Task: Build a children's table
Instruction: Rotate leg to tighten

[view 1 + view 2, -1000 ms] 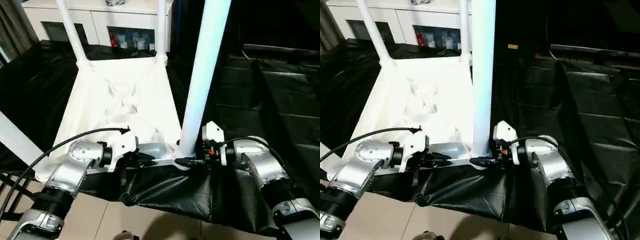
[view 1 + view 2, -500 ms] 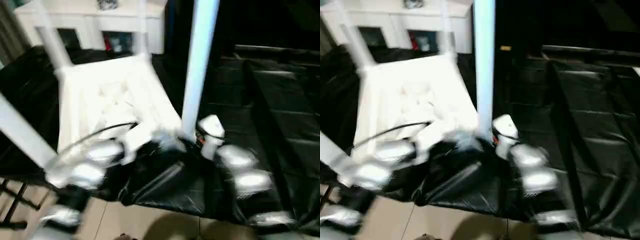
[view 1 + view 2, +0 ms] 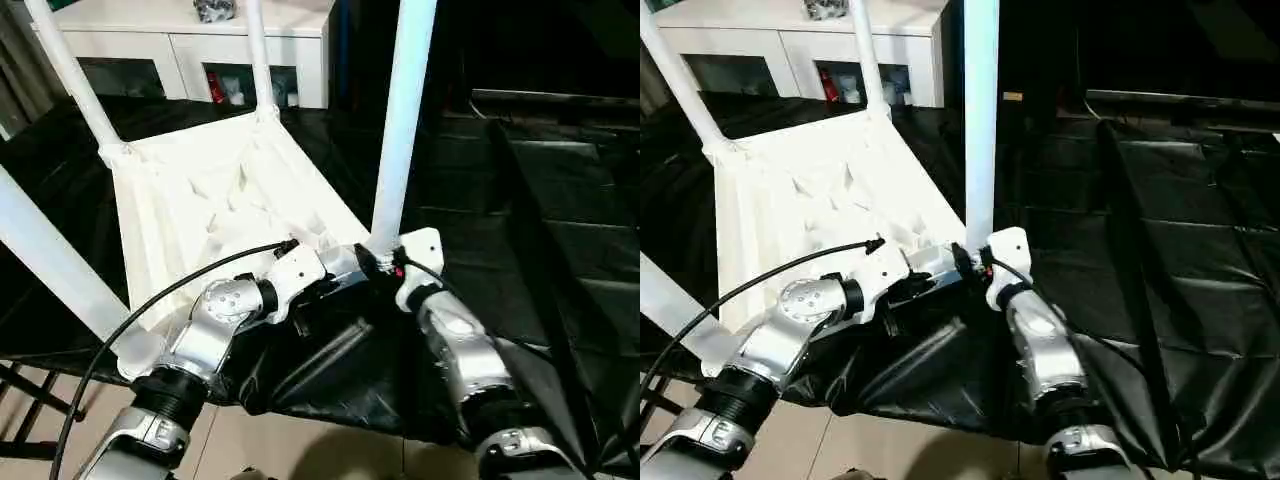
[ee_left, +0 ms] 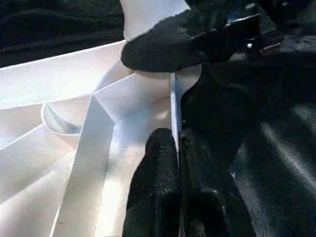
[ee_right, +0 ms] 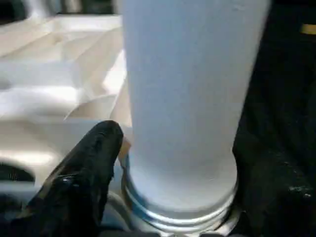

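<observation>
- The children's table (image 3: 210, 200) is seen inverted on a black-covered work surface (image 3: 560, 230), ribbed underside up, with its near edge toward the robot and four legs seated in the corner sockets.
- The near right leg (image 3: 400, 130) is the item on which the coming move is judged to depend. Its long axis runs upright, close to vertical, out of the near right corner socket (image 5: 177, 207).
- The right gripper (image 3: 372, 262) is positioned at the foot of that leg, just beside the socket. One black finger (image 5: 84, 168) is seen lying against the base of the tube; the opposite finger is hidden. The jaws stand wide apart, and whether they bear on the leg or merely bracket it cannot be told.
- The left gripper (image 4: 177, 163) is closed on the thin near rim of the tabletop (image 4: 173, 103), one finger on each face of the rim, just inboard of the same corner.
- The leg is therefore located directly ahead of the right jaws and to the right of the left jaws; the right arm is the nearer of the two.
- Any seating or release of the leg is judged to require force along its vertical axis while the rim is steadied by the left jaws.
</observation>
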### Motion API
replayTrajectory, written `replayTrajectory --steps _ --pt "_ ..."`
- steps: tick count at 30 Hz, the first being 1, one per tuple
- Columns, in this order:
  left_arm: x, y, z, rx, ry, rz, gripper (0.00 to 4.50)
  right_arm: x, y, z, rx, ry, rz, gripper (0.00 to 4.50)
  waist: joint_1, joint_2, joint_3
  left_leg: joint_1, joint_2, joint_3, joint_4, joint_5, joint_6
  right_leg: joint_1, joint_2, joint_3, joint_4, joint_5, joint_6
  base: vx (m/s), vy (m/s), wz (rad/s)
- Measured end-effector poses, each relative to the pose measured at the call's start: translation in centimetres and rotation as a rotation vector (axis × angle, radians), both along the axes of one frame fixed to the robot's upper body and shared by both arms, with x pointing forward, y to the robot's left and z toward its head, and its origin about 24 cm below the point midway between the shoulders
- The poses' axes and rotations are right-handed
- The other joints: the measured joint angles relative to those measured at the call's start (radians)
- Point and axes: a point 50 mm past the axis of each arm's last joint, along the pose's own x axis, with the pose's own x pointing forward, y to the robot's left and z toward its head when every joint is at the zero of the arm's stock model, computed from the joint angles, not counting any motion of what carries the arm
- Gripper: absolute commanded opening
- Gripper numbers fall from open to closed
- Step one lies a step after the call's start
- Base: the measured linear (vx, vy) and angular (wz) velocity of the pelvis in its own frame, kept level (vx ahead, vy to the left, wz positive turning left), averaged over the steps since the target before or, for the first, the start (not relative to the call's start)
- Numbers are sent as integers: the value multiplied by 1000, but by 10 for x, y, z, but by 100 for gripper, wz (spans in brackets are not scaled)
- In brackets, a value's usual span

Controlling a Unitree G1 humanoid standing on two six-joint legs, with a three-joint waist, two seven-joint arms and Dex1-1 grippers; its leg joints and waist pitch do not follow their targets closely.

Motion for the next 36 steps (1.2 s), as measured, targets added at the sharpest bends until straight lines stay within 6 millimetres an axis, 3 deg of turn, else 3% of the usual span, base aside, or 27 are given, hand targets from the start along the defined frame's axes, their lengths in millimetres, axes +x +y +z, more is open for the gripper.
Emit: replayTrajectory --steps 7,15,21,28,36 --pt "-8 19 2 5 34 -109 0 1 -12 11 -99 -5 267 390 3 -3 2 -4 1 0 1 0 0 -3 0 -1 0 0 0 0 0 0" --pt "-17 41 4 11 103 -218 0 -13 -23 13 -158 94 639 390 11 -11 3 -4 2 1 1 0 1 -3 0 -2 1 0 0 0 0 0" --pt "-19 48 5 15 129 -254 0 -14 -22 17 -168 125 743 358 20 -12 3 -4 2 1 2 0 1 -3 0 -2 1 0 0 0 0 0" --pt "-20 49 5 15 142 -275 0 -16 -23 17 -154 140 785 279 27 -12 2 -4 3 1 2 0 1 -3 0 -2 1 0 0 0 0 0" --pt "-21 50 6 18 146 -282 0 -17 -23 17 -153 143 794 270 27 -12 2 -4 3 1 2 0 1 -3 0 -2 1 0 0 0 0 0"
